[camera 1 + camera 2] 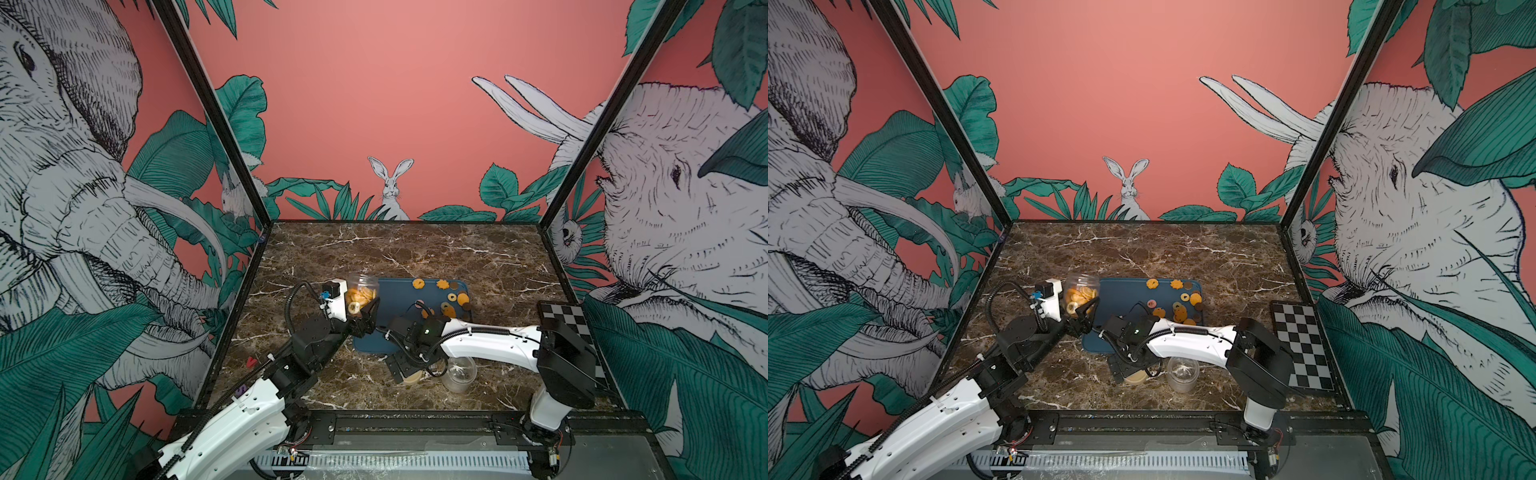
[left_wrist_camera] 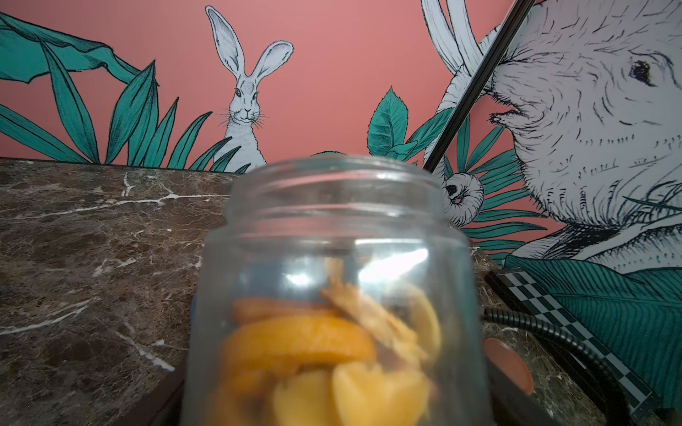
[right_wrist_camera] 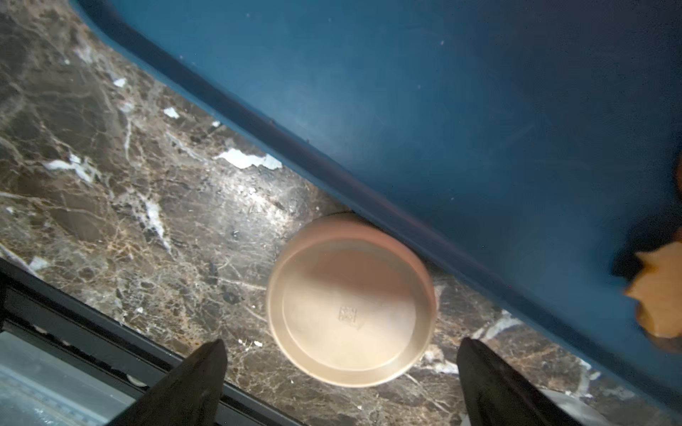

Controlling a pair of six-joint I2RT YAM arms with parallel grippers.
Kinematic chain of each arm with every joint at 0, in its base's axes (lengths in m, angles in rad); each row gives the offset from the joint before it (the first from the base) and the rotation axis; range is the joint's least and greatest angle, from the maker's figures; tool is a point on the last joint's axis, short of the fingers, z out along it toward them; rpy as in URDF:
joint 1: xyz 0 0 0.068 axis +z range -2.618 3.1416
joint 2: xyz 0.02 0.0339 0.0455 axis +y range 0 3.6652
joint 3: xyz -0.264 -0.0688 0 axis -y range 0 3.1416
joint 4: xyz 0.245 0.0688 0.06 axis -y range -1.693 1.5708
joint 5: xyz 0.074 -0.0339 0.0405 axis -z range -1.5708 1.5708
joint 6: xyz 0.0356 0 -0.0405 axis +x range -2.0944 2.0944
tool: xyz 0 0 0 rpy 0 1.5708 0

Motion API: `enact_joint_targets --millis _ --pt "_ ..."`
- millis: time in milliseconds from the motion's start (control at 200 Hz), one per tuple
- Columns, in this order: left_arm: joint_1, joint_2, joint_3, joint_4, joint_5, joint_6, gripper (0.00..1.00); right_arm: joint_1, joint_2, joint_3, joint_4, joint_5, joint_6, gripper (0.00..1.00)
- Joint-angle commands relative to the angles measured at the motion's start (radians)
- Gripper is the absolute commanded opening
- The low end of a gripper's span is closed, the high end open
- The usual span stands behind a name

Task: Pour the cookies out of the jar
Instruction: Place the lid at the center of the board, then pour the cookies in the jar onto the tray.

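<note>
Soft, even light filled both top views, whose wide lens bent the walls at the edges. In the left wrist view the jar and its cookies were out of focus, with white glare on the glass. The right wrist view showed sheen on the table and a blurred lid.

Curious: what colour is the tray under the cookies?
Dark blue. The tray shows best in the right wrist view.

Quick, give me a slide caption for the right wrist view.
Right gripper, jaws open, poised over a cream lid lying on the marble table beside the blue tray.
</note>
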State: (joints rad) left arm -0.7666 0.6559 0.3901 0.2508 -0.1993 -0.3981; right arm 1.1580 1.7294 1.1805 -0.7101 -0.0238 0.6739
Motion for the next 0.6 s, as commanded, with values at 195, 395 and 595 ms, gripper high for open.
enact_joint_targets --millis 195,395,595 --pt "-0.002 0.005 0.008 0.089 0.042 -0.013 0.0 0.054 -0.16 0.275 -0.443 0.452 0.027 0.99" --pt "-0.002 0.047 -0.01 0.153 0.18 -0.021 0.0 0.038 -0.273 0.387 -0.642 0.862 0.091 0.97" --pt "-0.002 0.082 -0.003 0.129 0.264 -0.043 0.0 -0.026 -0.474 0.263 -0.355 0.806 -0.038 0.57"
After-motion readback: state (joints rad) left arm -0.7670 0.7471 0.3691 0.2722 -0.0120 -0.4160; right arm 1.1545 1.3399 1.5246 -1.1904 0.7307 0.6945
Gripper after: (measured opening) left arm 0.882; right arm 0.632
